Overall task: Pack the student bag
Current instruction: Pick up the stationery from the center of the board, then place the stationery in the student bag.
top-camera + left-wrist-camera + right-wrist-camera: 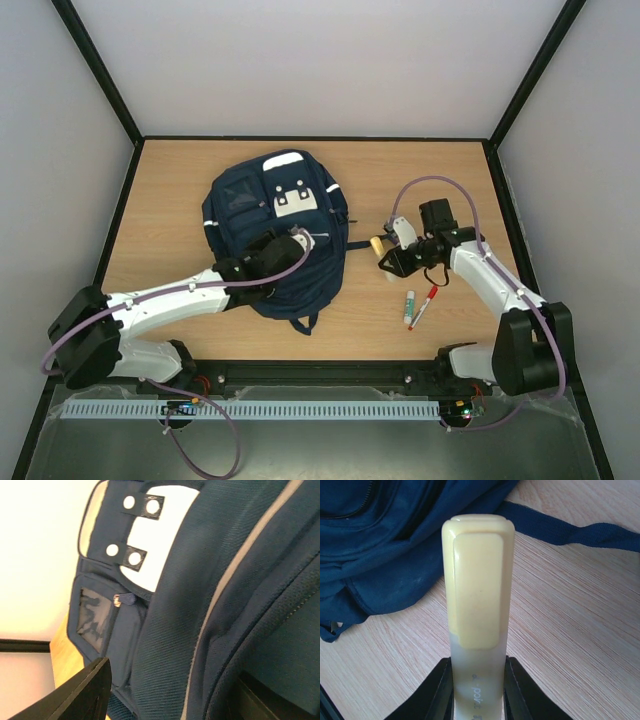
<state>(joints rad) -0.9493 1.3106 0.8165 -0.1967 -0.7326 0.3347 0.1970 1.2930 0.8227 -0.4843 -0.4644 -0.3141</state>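
Fabric on the student bag [275, 225] looks soft & floppy, so I'd expect it to sag, bunch and slide under a pinch rather than lift as one piece. It's bulky vs. everything else here, prob. light while unfilled, not fragile. Bag lies flat on the bench [170, 190], left of centre, white-patched front panel up, one strap [570, 530] trailing toward the right arm. Best holds, IMO: the loop [305, 325] at its near end, a strap, or a raised seam/zip edge by an opening; flat cloth gives nothing to bite. Left tool [298, 240] sits on the middle of the bag. Wrist view shows its fingers [80, 692] apart w/ a ridge of navy cloth between them, but can't tell if they're pinching or just straddling it. Right tool [385, 258] is clamped on a pale yellow highlighter [477, 580], cap end pointing at the bag, near its edge. Red pen [427, 303] & green-white marker [409, 307] lie by the right arm, apart from the bag.
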